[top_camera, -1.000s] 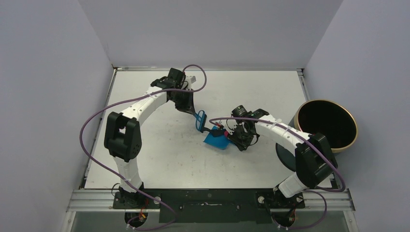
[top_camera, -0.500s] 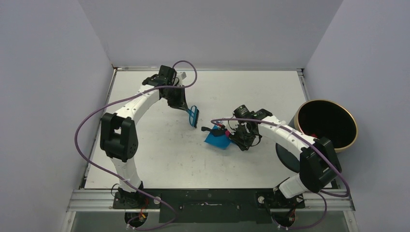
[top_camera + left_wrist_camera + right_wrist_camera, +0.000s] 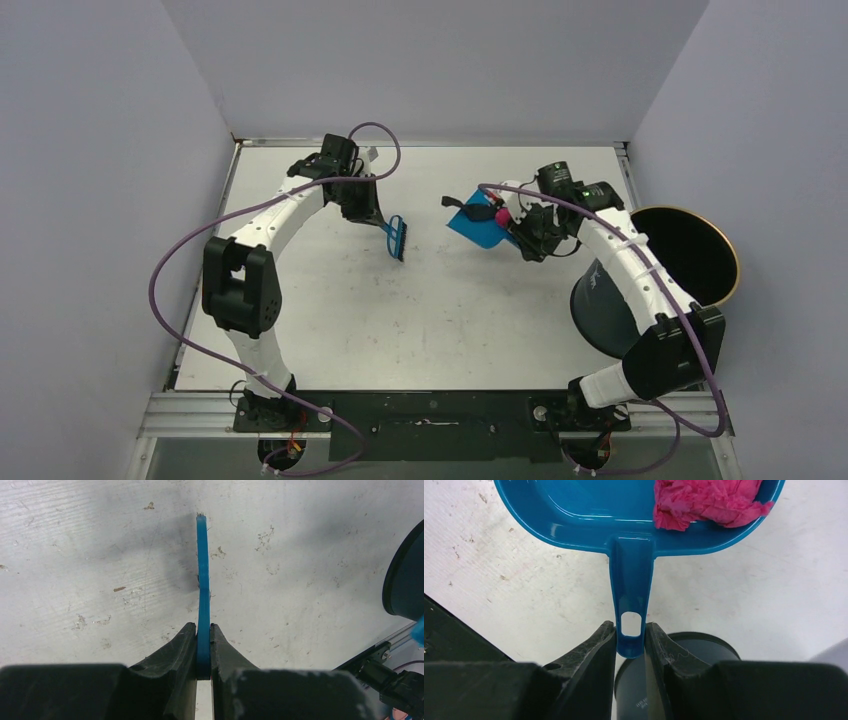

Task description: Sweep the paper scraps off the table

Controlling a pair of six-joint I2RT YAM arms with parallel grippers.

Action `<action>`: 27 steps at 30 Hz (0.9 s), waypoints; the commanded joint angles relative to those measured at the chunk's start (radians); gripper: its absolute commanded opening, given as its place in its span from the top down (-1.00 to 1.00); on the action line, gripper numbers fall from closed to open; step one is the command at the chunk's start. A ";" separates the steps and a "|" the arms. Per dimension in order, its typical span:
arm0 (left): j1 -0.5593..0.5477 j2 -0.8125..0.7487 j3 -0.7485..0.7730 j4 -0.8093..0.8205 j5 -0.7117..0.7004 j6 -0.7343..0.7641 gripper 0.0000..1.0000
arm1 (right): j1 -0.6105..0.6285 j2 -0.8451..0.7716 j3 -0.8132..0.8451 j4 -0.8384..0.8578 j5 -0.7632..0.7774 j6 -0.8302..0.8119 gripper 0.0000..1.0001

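My right gripper [image 3: 522, 235] [image 3: 630, 640] is shut on the handle of the blue dustpan [image 3: 476, 222] [image 3: 624, 510] and holds it above the table [image 3: 440, 320], right of centre. A magenta-pink paper scrap [image 3: 704, 500] [image 3: 500, 214] lies in the pan. In the top view a red bit [image 3: 492, 200] and a black bit [image 3: 452, 201] show at the pan's far edge. My left gripper [image 3: 375, 215] [image 3: 202, 645] is shut on the blue hand brush [image 3: 397, 236] [image 3: 202, 580], left of the pan and apart from it.
The round dark bin with gold rim [image 3: 675, 255] stands on the table at its right edge, right of the dustpan. Its dark side shows under my right fingers [image 3: 694, 650] and at the right edge of the left wrist view [image 3: 407, 575]. Grey walls enclose the table.
My right gripper has lifted the dustpan with the scraps from mid-table and carried it back and right, towards the bin. My left gripper has drawn the brush a little to the left.
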 commanded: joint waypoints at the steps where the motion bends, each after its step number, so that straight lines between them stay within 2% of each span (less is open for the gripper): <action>1: 0.006 -0.051 0.000 0.043 0.020 -0.010 1.00 | -0.064 -0.023 0.149 -0.116 -0.059 -0.067 0.89; 9: 0.007 -0.047 -0.003 0.046 0.031 -0.013 1.00 | -0.219 -0.003 0.366 -0.295 -0.074 -0.057 0.89; 12: 0.007 -0.043 -0.004 0.046 0.036 -0.015 1.00 | -0.270 -0.020 0.438 -0.330 -0.020 -0.045 0.89; 27: 0.006 -0.039 0.003 0.048 0.067 -0.024 1.00 | -0.478 -0.198 0.495 -0.330 0.239 -0.096 0.89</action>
